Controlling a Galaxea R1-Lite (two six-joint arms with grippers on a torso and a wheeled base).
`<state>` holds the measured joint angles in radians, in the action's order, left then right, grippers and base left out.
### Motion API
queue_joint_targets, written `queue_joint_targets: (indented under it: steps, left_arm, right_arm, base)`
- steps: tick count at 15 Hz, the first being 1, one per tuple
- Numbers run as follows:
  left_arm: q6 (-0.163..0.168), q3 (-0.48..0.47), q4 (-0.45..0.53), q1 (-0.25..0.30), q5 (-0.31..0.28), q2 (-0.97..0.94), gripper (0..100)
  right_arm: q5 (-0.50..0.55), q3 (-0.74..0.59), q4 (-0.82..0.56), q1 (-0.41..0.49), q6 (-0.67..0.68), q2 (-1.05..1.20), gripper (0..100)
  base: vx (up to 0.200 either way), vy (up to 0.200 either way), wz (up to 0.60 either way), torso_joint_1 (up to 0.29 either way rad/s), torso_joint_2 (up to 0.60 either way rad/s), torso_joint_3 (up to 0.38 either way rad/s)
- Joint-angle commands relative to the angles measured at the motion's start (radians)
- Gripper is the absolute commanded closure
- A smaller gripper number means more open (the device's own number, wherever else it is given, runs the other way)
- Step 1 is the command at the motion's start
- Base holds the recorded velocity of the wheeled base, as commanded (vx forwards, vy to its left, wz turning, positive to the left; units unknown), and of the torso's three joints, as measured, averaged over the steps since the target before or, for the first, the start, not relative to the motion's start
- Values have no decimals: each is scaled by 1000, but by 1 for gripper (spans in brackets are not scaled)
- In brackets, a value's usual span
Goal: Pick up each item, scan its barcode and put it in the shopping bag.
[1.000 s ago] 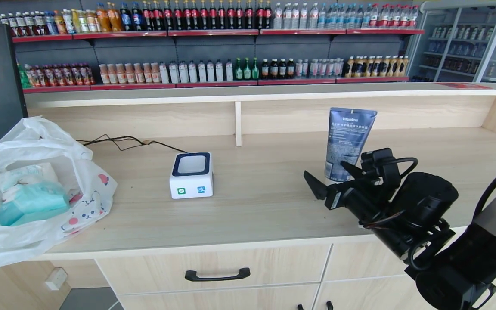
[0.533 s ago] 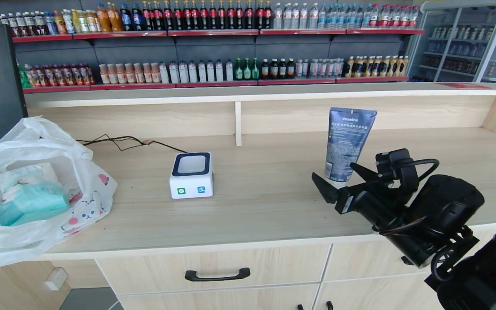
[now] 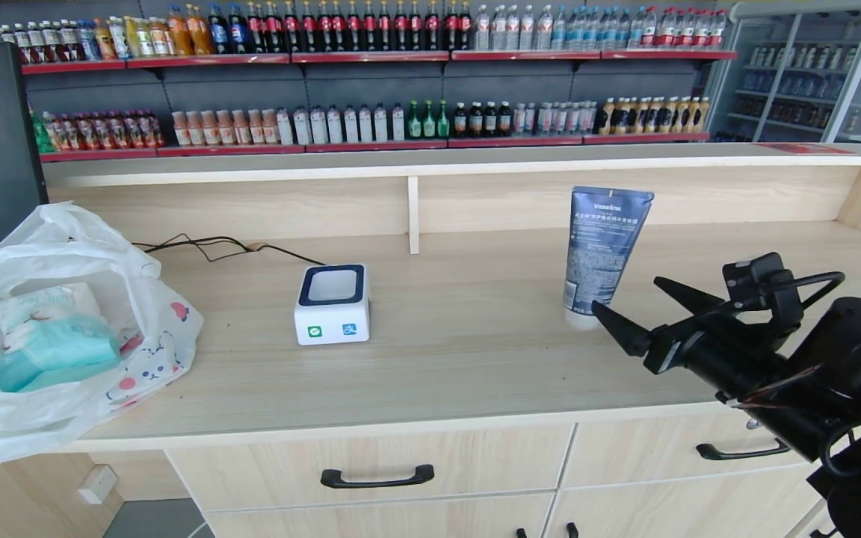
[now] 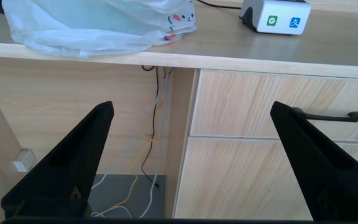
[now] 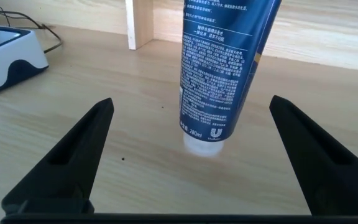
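A blue lotion tube (image 3: 601,250) stands upright on its white cap on the wooden counter (image 3: 468,351), right of centre; the right wrist view shows the tube (image 5: 225,68) straight ahead. My right gripper (image 3: 643,310) hangs open just right of the tube and a little nearer to me, apart from it, nothing between its fingers. The white scanner box (image 3: 332,303) with a dark window sits mid-counter. A white shopping bag (image 3: 49,336) lies open at the left edge, holding a teal pack. My left gripper (image 4: 191,165) is open below the counter's front edge.
A black cable (image 3: 214,245) runs from the scanner to the back left. A raised back ledge (image 3: 475,161) borders the counter, with a divider (image 3: 413,214). Drawers with black handles (image 3: 377,478) sit below. Drink shelves (image 3: 371,56) fill the wall behind.
My right gripper has moved to the right and slightly back, from in front of the tube's base to beside it. The tube, scanner and bag have stayed put.
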<state>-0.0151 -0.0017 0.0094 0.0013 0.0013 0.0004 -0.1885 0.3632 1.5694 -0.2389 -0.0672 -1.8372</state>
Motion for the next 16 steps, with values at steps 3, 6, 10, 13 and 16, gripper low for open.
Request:
queue_joint_targets:
  steps: [3,6,10,13,16]
  left_arm:
    - [0,0,0,0,0,1,0]
    - [0,0,0,0,0,1,0]
    - [0,0,0,0,0,1,0]
    - [0,0,0,0,0,1,0]
    - [-2,0,0,0,0,1,0]
  right_arm:
    - [-144,-33,1,96,-14,-7,0]
    - [-146,-3,1,104,-9,-48,0]
    - [-147,120,1,133,-3,-146,0]
    - [-147,148,1,135,7,-151,0]
    - [-147,164,1,132,29,-152,0]
  base:
    - [0,0,0,0,0,0]
    - [0,0,0,0,0,0]
    - [0,0,0,0,0,0]
    - [0,0,0,0,0,0]
    - [0,0,0,0,0,0]
